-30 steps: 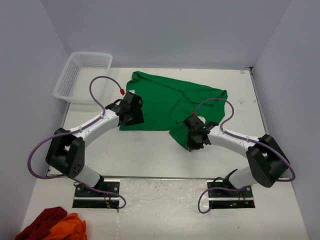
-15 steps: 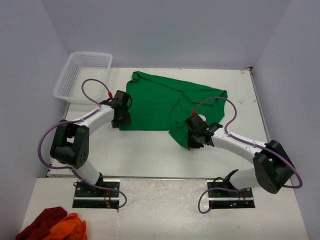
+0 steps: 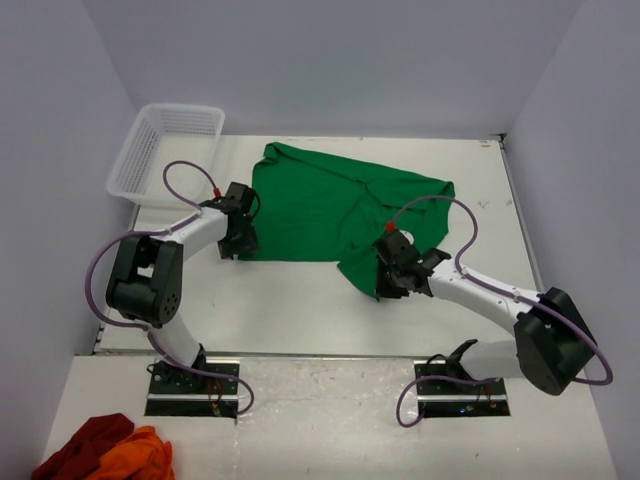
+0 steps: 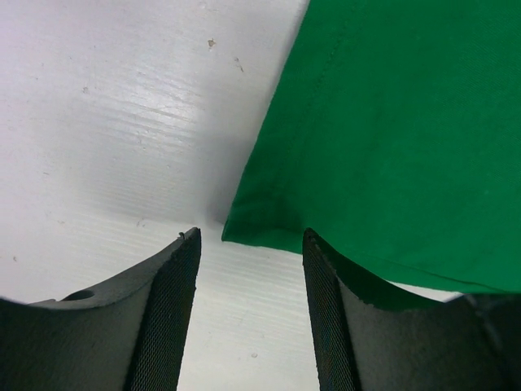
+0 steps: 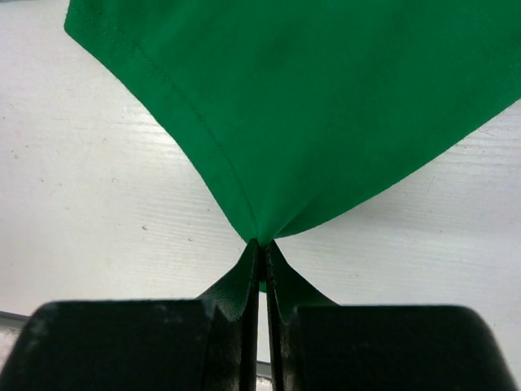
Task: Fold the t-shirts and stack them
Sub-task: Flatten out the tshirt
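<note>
T-shirt [image 3: 320, 200] spread on worktop [image 3: 300, 310], toward far edge. Right tool [image 5: 262, 247] clamped on near-right corner, ready for fold lift. Left tool [image 4: 248, 238] open, straddling near-left corner; no grip yet.

White arm links [image 3: 190, 233], black joints [image 3: 145, 285] and jaws, looping purple cables [image 3: 186, 163], red cable tips [image 3: 217, 188]

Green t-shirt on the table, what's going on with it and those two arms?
The green t-shirt lies spread but rumpled on the table. The right gripper is shut on a pinch of its near edge. The left gripper is open at its near left corner, jaws either side of the cloth, not gripping it yet.
</note>
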